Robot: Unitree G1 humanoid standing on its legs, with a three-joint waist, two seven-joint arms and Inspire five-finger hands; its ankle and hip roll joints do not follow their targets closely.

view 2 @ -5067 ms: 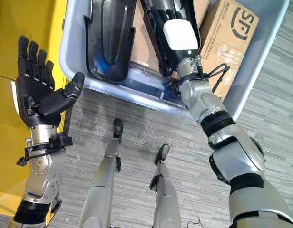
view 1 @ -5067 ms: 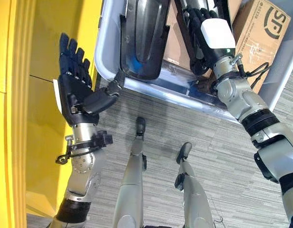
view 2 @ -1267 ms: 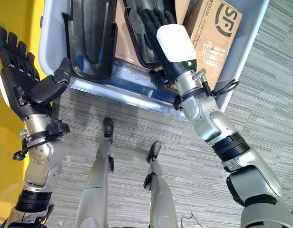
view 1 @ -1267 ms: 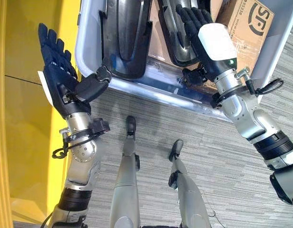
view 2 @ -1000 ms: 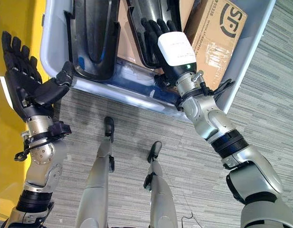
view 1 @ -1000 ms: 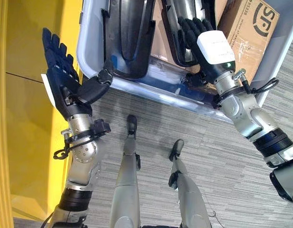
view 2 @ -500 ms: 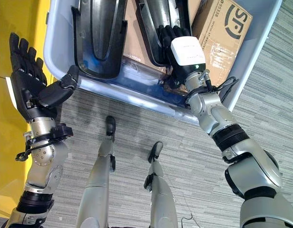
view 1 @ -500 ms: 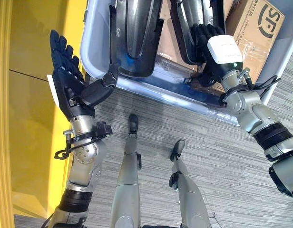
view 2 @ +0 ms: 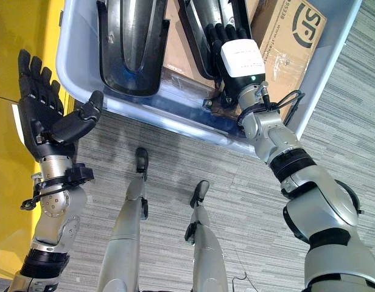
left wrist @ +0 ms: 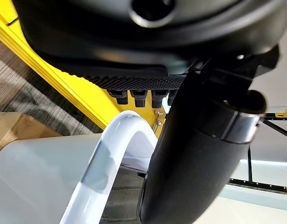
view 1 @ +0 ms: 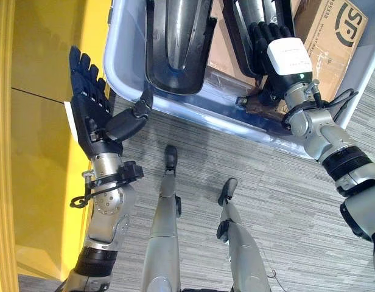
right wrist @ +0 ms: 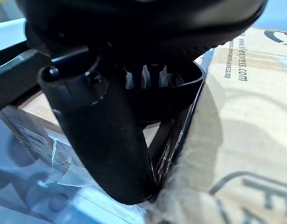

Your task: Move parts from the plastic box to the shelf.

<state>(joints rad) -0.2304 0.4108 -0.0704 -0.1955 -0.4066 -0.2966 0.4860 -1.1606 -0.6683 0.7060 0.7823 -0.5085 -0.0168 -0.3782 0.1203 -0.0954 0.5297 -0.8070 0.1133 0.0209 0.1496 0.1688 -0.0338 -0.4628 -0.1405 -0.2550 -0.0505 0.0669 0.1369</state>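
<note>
Right hand (view 2: 231,45) inside translucent grey plastic box (view 2: 78,79), fingers open at right-hand long black moulded part (view 1: 251,27), long axis running away. Left hand (view 1: 93,112) spread, beside box corner.

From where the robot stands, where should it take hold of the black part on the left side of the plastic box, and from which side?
Probably the near rounded end of the left black part, from above. It lies lengthwise in the plastic box, that end by the near wall, with a raised rim to curl under. The left hand, open, is closest.
</note>
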